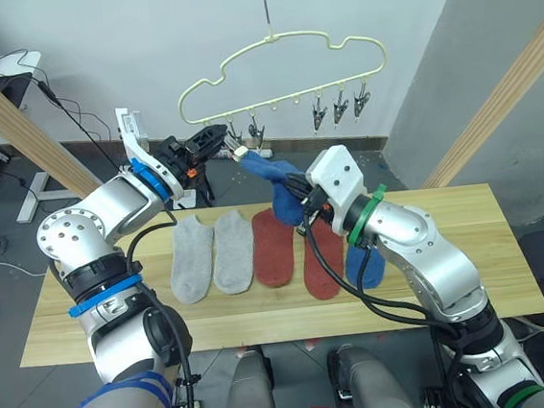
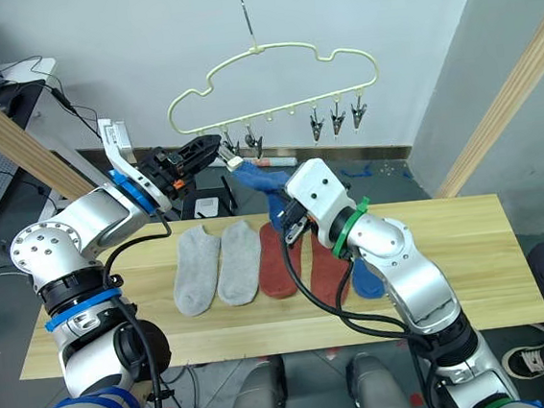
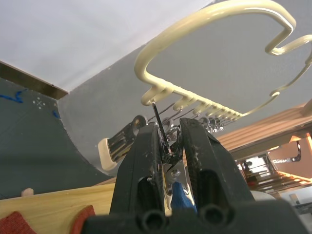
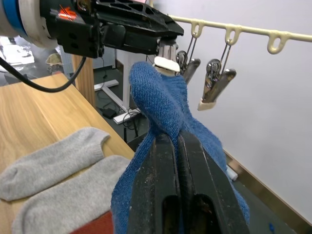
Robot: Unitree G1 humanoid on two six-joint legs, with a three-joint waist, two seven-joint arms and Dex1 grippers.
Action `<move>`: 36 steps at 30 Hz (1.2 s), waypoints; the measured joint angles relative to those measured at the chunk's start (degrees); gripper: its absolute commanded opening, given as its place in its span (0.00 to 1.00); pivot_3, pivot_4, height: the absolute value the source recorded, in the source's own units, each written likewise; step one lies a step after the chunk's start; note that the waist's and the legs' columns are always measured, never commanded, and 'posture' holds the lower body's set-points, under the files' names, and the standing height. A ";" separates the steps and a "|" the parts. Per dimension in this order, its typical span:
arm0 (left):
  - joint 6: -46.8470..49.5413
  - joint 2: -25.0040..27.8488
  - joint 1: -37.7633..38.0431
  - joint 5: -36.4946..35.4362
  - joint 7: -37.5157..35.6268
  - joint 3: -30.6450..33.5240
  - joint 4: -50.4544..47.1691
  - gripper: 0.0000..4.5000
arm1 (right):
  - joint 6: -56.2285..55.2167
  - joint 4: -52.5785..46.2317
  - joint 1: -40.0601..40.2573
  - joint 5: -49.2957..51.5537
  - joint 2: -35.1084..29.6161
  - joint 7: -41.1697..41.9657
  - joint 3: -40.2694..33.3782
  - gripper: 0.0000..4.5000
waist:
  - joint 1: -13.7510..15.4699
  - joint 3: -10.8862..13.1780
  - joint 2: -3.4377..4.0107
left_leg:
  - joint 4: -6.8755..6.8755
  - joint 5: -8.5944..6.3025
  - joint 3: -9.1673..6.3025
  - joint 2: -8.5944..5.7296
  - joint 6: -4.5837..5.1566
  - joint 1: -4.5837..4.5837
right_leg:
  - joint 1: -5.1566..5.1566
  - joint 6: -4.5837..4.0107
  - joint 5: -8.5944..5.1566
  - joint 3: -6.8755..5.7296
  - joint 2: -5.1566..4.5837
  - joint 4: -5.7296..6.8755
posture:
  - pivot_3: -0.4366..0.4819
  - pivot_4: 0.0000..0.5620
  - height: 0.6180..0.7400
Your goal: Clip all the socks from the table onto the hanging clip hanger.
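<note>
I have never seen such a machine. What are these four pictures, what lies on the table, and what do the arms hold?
It is a two-armed robot. Two pictures come from cameras on its head, two from its wrists. On the table lie two grey socks, two red socks and one blue sock. The right gripper is shut on another blue sock and lifts it toward the clip hanger. The left gripper squeezes a clip at the hanger's left end, by the sock's tip.
</note>
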 measured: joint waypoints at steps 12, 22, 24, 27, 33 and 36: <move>-1.07 0.05 0.00 -1.10 0.30 -1.14 0.01 0.08 | 0.45 0.27 -0.95 -0.03 2.19 -0.60 0.08 0.01 | 0.19 0.00 0.00 | 0.00 0.01 0.00 0.00 -0.01 0.00 | 0.00 -0.01 0.01 -0.01 -0.06 0.00 | 0.50 0.52 1.00; -1.61 0.50 0.74 -1.13 -0.95 -2.82 -0.68 0.08 | -0.29 3.41 -2.40 -0.24 3.85 -1.31 0.09 0.01 | 0.18 0.00 0.00 | 0.00 0.01 0.00 0.00 -0.01 0.00 | 0.00 -0.05 0.03 -0.01 -0.07 0.00 | 0.51 0.51 1.00; -1.96 0.84 1.27 -1.10 -1.48 -3.54 -1.31 0.08 | -0.87 3.74 -2.81 -0.44 4.03 -1.36 0.10 0.01 | 0.18 0.00 0.00 | 0.00 0.01 0.00 0.00 -0.02 0.00 | 0.00 -0.05 0.03 -0.01 -0.07 -0.01 | 0.51 0.51 1.00; -2.44 1.33 1.69 -1.05 -2.50 -4.36 -2.43 0.08 | -1.87 4.85 -3.02 -0.64 4.29 -1.48 0.15 0.01 | 0.22 0.00 0.00 | -0.01 0.01 0.00 0.00 -0.02 -0.01 | 0.00 -0.06 0.04 -0.01 -0.07 -0.01 | 0.51 0.51 1.00; -3.30 2.09 2.54 -0.95 -3.86 -5.94 -2.92 0.36 | -2.64 5.56 -3.26 -0.71 4.38 -1.60 0.14 0.00 | 0.22 0.00 0.00 | -0.01 0.01 -0.01 0.00 -0.02 -0.01 | 0.00 -0.06 0.04 -0.02 -0.08 -0.01 | 0.51 0.51 1.00; -3.80 2.15 2.54 -0.96 -4.61 -6.16 -3.60 0.56 | -2.86 5.56 -3.27 -0.71 4.37 -1.59 0.14 0.00 | 0.23 0.00 0.00 | -0.01 0.01 0.00 0.00 -0.02 -0.01 | 0.00 -0.06 0.03 -0.01 -0.08 -0.01 | 0.51 0.51 1.00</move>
